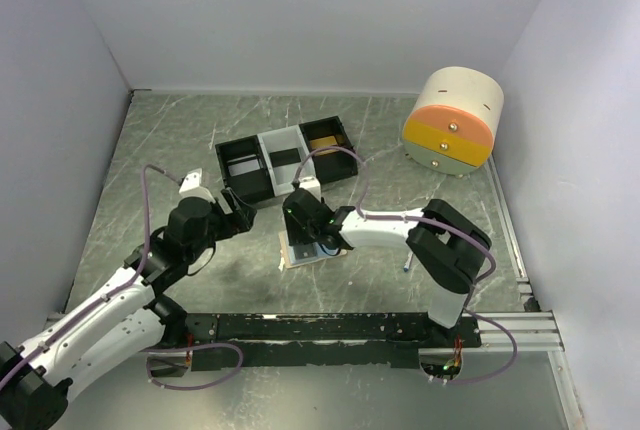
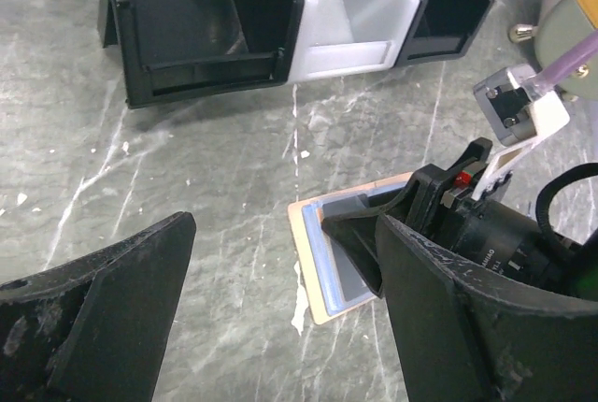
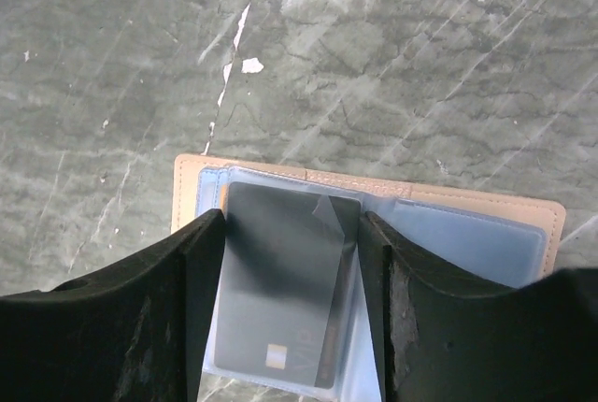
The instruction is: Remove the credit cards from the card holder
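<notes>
Right gripper [image 3: 291, 224] is sitting down over the open card holder [image 3: 486, 234] with its fingers spread, bracketing a dark credit card [image 3: 280, 299] along both long edges. They're looking right up against the card, but I honestly can't tell if they're pinching it or just straddling it. Left gripper [image 2: 285, 234] is hanging wide open and empty just left of the holder, which is lying flat in the middle of the table [image 1: 200, 130], on the near side of the three-compartment tray [image 1: 268, 165].

I'm guessing the card is going to be thin, stiff, light and slick, and the clear sleeve over it is looking soft and clingy. The holder's probably light enough to be sliding along too, so I'm thinking pin its tan edge and take the card by its long edges.

Hard to see: the fingers are cutting off the holder's near end, the right pocket is looking too hazy to say whether it's hiding another card, and the snap isn't showing.
</notes>
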Tool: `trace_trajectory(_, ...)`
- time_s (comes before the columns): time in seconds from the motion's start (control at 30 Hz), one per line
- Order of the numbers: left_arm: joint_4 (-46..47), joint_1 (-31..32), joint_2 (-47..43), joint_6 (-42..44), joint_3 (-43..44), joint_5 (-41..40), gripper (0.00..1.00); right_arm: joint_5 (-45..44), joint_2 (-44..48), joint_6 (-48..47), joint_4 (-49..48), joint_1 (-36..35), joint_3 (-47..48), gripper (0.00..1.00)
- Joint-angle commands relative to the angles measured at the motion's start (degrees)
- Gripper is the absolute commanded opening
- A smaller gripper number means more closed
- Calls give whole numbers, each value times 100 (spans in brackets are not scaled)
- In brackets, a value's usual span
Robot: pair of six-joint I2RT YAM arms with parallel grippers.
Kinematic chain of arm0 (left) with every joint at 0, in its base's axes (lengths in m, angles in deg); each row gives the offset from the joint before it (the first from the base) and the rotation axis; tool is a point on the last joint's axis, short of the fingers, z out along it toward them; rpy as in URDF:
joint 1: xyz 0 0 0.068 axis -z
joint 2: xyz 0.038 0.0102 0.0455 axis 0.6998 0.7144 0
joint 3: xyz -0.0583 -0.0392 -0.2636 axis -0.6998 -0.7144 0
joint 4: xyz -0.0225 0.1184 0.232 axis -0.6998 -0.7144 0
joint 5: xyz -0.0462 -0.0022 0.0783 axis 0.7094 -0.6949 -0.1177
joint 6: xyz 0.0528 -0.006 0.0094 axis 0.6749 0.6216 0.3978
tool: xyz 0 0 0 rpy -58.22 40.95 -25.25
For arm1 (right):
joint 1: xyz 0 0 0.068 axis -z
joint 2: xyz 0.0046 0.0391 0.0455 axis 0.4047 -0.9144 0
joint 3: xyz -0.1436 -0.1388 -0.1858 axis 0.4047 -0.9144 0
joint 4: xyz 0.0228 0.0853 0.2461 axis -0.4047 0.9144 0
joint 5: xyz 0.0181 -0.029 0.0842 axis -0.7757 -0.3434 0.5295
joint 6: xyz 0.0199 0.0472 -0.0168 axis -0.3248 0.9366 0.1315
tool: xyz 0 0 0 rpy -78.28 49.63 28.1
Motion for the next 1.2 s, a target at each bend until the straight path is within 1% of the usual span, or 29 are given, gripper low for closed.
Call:
trace_trajectory(0.0,-278,37,15,-47,34,-274,90,-457,-503,8,1007,-149,33,57)
trace_trajectory(0.1,-174,39,146,-27,7,-140,90,-584,-602,3,1134,-227,158,63)
trace_trajectory(0.2,-38,40,252,-25,-15,-11,90,-574,-622,10,1129,-269,153,65)
trace_trajectory(0.33,5,33,300,6,-11,50,90,-553,-600,37,1082,-268,101,62)
trace_trajectory(0.43,-23,39,273,29,-24,51,90,-315,-548,19,950,-260,23,59)
trace_trajectory(0.5,-26,40,256,54,-27,73,90,-43,-509,-24,801,-229,-25,59)
trace_trajectory(0.57,-15,35,264,88,-32,134,90,413,-431,-5,458,-108,-166,59)
trace_trajectory(0.7,150,38,350,216,-41,404,90,1444,-275,136,-181,356,-615,58)
trace_trajectory(0.83,569,40,554,394,-127,968,90,2391,-152,331,-832,833,-1063,58)
trace_trajectory(0.87,741,41,632,465,-147,1151,89,2476,-146,371,-909,892,-1120,58)
trace_trajectory(0.97,1126,44,923,549,-193,1646,88,2476,-151,380,-906,942,-1173,58)
trace_trajectory(1.1,1766,85,1374,702,-260,2467,82,2505,-161,445,-1011,948,-1273,58)
trace_trajectory(1.17,1988,178,1588,750,-263,2693,79,2498,-166,472,-1024,958,-1293,58)
